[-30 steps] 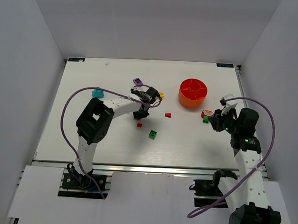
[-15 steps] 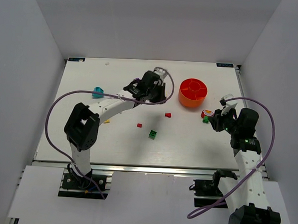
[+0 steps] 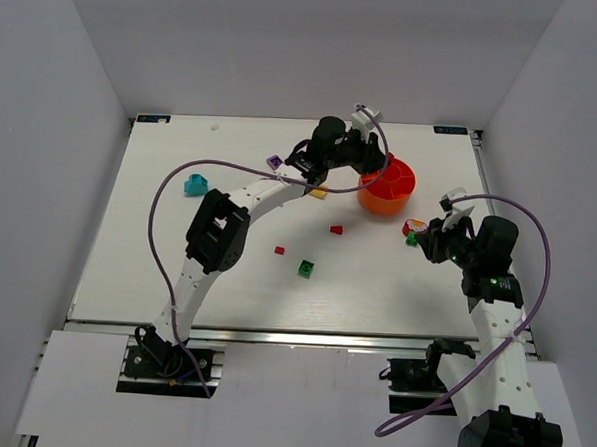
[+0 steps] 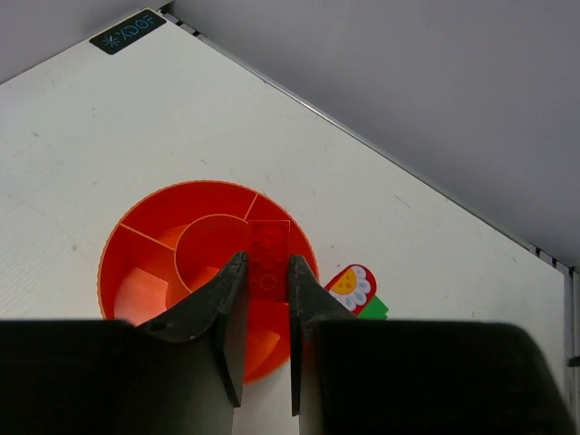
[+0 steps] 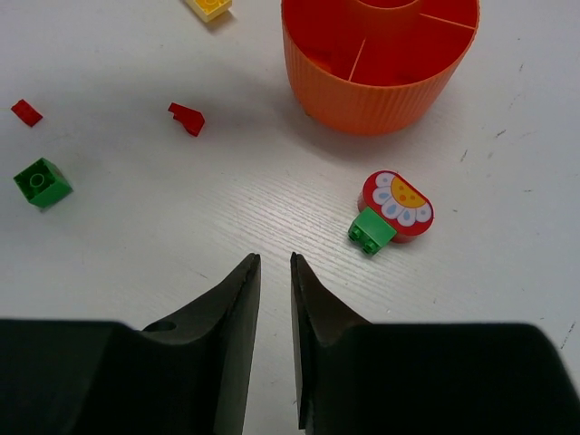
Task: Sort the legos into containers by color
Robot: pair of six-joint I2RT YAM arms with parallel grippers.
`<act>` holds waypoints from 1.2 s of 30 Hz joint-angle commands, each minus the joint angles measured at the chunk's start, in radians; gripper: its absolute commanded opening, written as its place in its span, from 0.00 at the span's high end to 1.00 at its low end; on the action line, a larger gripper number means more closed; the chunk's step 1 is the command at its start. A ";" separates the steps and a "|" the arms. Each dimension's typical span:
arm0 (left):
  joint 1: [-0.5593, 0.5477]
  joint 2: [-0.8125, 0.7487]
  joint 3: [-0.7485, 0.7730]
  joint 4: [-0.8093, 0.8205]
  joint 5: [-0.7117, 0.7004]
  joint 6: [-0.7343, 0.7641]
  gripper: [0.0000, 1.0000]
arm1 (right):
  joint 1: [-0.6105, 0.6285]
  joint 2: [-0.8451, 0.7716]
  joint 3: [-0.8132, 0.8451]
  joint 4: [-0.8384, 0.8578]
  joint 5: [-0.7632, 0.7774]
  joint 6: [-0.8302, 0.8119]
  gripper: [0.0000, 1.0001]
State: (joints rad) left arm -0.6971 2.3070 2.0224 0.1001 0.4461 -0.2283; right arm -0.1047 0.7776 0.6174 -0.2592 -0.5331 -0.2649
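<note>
My left gripper (image 4: 266,263) is shut on a red lego (image 4: 270,243), held above the orange bowl (image 4: 136,272) near its central cup. From above, the left gripper (image 3: 375,165) hangs over the bowl (image 3: 398,196). My right gripper (image 5: 275,263) hovers over bare table with a narrow gap and nothing between its fingers. Just ahead of it, to the right, lie a red flower-printed lego (image 5: 397,204) and a green lego (image 5: 372,231), touching. Loose on the table are a purple lego (image 3: 275,163), a teal one (image 3: 194,186), a yellow one (image 3: 319,193), two small red ones (image 3: 335,228) (image 3: 279,251) and a green one (image 3: 305,269).
The bowl's compartments (image 5: 381,36) look empty in the right wrist view. The left arm's purple cable (image 3: 170,187) arcs over the left half of the table. White walls enclose the table at the back and sides.
The left arm has swung from the table's middle up and to the right, ending over the orange bowl. The right arm has not moved.
</note>
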 commanded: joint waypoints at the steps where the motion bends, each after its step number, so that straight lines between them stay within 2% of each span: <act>1: -0.004 0.000 0.033 0.162 0.034 -0.029 0.96 | 0.002 -0.018 0.030 0.028 -0.034 0.007 0.74; 6: -0.013 0.054 0.039 0.245 -0.006 -0.055 0.92 | 0.003 -0.028 0.030 0.028 -0.045 0.007 0.74; 12: -0.022 0.121 0.107 0.219 -0.024 -0.063 0.83 | 0.002 -0.029 0.031 0.026 -0.047 0.009 0.74; 19: -0.022 0.134 0.096 0.202 -0.044 -0.060 0.78 | 0.002 -0.037 0.033 0.028 -0.044 0.009 0.72; 22: -0.022 0.135 0.096 0.187 -0.055 -0.057 0.70 | 0.002 -0.037 0.033 0.028 -0.044 0.009 0.72; 23: -0.022 0.135 0.096 0.185 -0.058 -0.057 0.65 | 0.003 -0.037 0.031 0.028 -0.044 0.009 0.71; 27: -0.022 0.140 0.094 0.173 -0.067 -0.055 0.53 | 0.002 -0.037 0.033 0.026 -0.039 0.009 0.70; 30: -0.022 0.138 0.095 0.173 -0.067 -0.055 0.49 | 0.003 -0.037 0.033 0.026 -0.041 0.007 0.68; 32: -0.022 0.137 0.096 0.176 -0.066 -0.059 0.49 | 0.003 -0.035 0.031 0.028 -0.039 0.007 0.68; 34: -0.022 0.126 0.096 0.184 -0.063 -0.068 0.53 | 0.003 -0.034 0.031 0.026 -0.041 0.006 0.67; 35: -0.022 0.120 0.096 0.187 -0.058 -0.075 0.60 | 0.002 -0.035 0.030 0.025 -0.057 -0.006 0.66; 36: -0.022 0.106 0.093 0.190 -0.058 -0.083 0.82 | 0.005 -0.034 0.030 0.015 -0.076 -0.023 0.64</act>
State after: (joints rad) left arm -0.7155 2.4691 2.0899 0.2844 0.3820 -0.3027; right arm -0.1043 0.7578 0.6174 -0.2592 -0.5632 -0.2668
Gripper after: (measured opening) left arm 0.268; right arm 0.348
